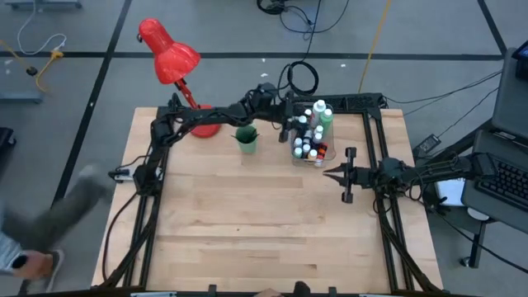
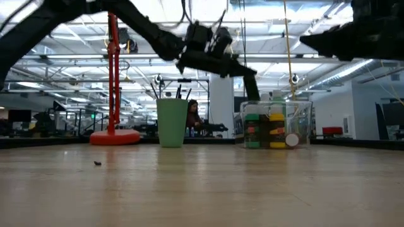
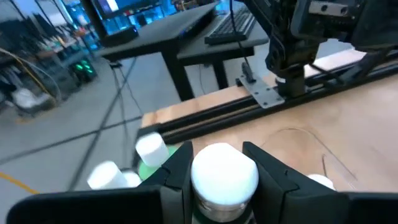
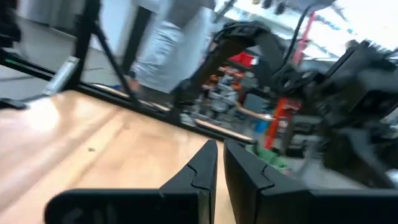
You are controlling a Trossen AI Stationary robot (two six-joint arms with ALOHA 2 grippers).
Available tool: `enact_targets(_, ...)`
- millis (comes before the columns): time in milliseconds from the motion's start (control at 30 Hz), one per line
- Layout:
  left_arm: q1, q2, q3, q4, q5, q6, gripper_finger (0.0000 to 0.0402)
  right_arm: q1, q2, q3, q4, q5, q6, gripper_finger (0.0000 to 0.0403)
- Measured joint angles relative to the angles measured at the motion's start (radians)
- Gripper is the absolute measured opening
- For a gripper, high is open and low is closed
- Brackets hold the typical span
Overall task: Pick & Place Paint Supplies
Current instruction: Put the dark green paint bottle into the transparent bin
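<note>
A clear bin (image 1: 322, 153) at the table's far right holds several small white-capped paint bottles (image 1: 307, 145) and taller bottles (image 1: 323, 115). My left gripper (image 1: 290, 125) reaches over the bin's far left side, shut on a white-capped bottle (image 3: 224, 177). Other white caps (image 3: 151, 148) show beyond it. The green cup (image 2: 172, 123) stands left of the bin with dark brush handles (image 2: 180, 93) sticking out of it. My right gripper (image 1: 327, 172) hovers shut and empty, near of the bin. My left gripper pinches the bottle's white cap (image 3: 200, 179) between its two fingers (image 3: 180, 163), one on each side. The fingers reach nearly level, slanting slightly down, from the table's left. The bottle stands upright. Its body is hidden below the cap, so I cannot tell whether its bottom rests in the bin.
A red desk lamp (image 1: 169, 54) stands at the far left, its base (image 2: 113, 135) on the table. A black rail (image 3: 261, 99) runs along the table's right edge. A person (image 1: 49, 223) moves past the table's left side. Bare wood (image 1: 247, 214) fills the near half.
</note>
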Motion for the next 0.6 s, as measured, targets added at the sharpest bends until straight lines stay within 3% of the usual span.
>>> enact_targets(133, 0.024, 0.022, 0.0, 0.045, 0.055, -0.107, 0.0099, 0.0, 0.0, 0.0, 0.035, 0.03, -0.034, 0.0023)
enact_targets(333, 0.02, 0.016, 0.005, 0.033, 0.042, -0.185, 0.0099, 0.0, 0.0, 0.0, 0.068, 0.028, -0.062, 0.0023)
enact_targets(433, 0.019, 0.022, 0.051, -0.051, 0.045, -0.266, 0.0099, 0.0, 0.0, 0.0, 0.068, 0.027, -0.065, 0.0023)
enact_targets(600, 0.038, 0.013, 0.226, -0.263, 0.1, -0.2, 0.0099, 0.0, 0.0, 0.0, 0.066, 0.027, -0.057, 0.0022)
